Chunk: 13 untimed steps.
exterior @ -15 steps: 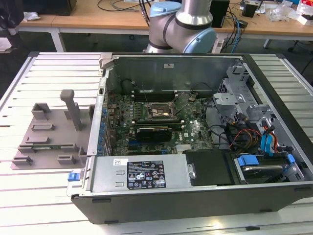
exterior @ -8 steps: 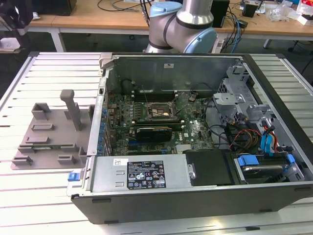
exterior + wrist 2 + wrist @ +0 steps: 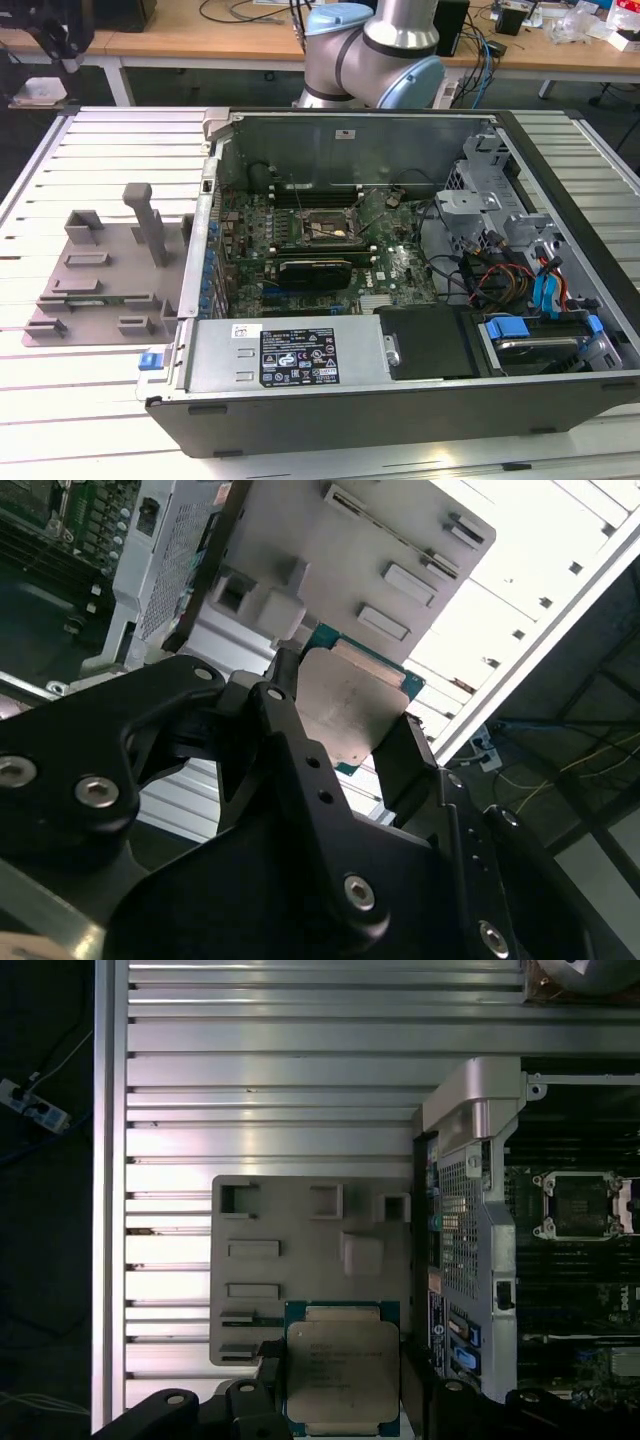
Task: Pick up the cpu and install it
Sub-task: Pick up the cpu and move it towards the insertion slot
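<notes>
Exterior view: light is bright and even; surface (image 3: 90, 410) slats glare white at the near edge, case (image 3: 400, 150) interior is shadowed. In both wrist views slats blow out; end effector (image 3: 348, 715) reads underexposed, black; cpu (image 3: 342, 1375) plate shows dull sheen.

Computer case (image 3: 400, 415) on the slatted table (image 3: 90, 400), fixture tray (image 3: 105, 290) beside it near the table's edge, motherboard (image 3: 400, 268) inside the case, cpu (image 3: 343, 1375) in the gripper (image 3: 345, 715).

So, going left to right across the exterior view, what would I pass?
Grey holder plate → computer case's side wall → square processor socket → drive bay with blue tabs.
</notes>
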Available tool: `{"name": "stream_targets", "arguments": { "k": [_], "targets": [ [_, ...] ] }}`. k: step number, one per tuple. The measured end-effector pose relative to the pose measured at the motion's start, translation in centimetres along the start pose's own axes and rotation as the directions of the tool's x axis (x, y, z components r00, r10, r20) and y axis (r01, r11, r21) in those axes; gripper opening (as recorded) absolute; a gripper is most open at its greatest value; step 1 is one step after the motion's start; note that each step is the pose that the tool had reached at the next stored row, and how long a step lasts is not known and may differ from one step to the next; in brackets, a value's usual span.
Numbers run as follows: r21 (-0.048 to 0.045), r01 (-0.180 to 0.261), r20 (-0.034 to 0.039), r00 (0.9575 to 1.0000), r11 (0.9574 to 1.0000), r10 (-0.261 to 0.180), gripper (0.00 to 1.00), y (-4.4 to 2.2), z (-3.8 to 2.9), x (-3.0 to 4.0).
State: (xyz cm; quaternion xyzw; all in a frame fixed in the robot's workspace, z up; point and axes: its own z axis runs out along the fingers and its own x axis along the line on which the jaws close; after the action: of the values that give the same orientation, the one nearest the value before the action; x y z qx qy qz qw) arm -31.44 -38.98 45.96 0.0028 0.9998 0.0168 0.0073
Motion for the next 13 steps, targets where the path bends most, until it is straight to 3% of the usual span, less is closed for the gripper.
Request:
{"name": "stream_targets", "arguments": {
  "k": [3,12,13],
  "targets": [
    [0.0000,0.000,0.0000,1.0000,1.0000,0.000,0.55,0.00,0.03,-1.72],
    [0.0000,0.000,0.0001,1.0000,1.0000,0.000,0.55,0.03,0.08,-5.01],
    [0.0000,0.000,0.0000,1.0000,1.0000,0.000,0.55,0.03,0.09,-5.89]
  ]
}}
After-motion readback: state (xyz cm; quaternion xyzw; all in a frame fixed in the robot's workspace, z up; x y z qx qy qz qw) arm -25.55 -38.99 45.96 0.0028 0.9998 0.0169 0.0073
